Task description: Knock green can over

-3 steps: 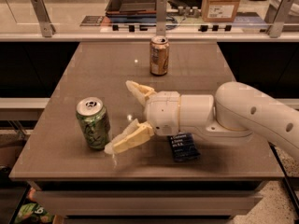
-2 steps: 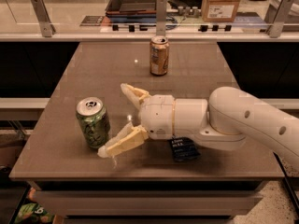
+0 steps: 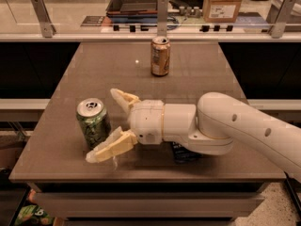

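Observation:
The green can (image 3: 93,121) stands upright on the brown table (image 3: 202,74), near its front left. It has a green and white patterned body and a silver top. My gripper (image 3: 104,125) reaches in from the right on a white arm. It is open, with one cream finger (image 3: 123,99) behind the can's right side and the other finger (image 3: 109,149) in front of it, low near the table. The near finger looks close to or touching the can's base.
A tan-and-brown can (image 3: 160,56) stands upright at the table's far middle. A dark blue packet (image 3: 184,153) lies under my arm. A counter with a railing, a dark tray (image 3: 134,3) and a cardboard box (image 3: 223,3) runs behind the table.
My gripper has moved left toward the green can, so its open fingers now flank the can's right side. The can still stands upright in the same place.

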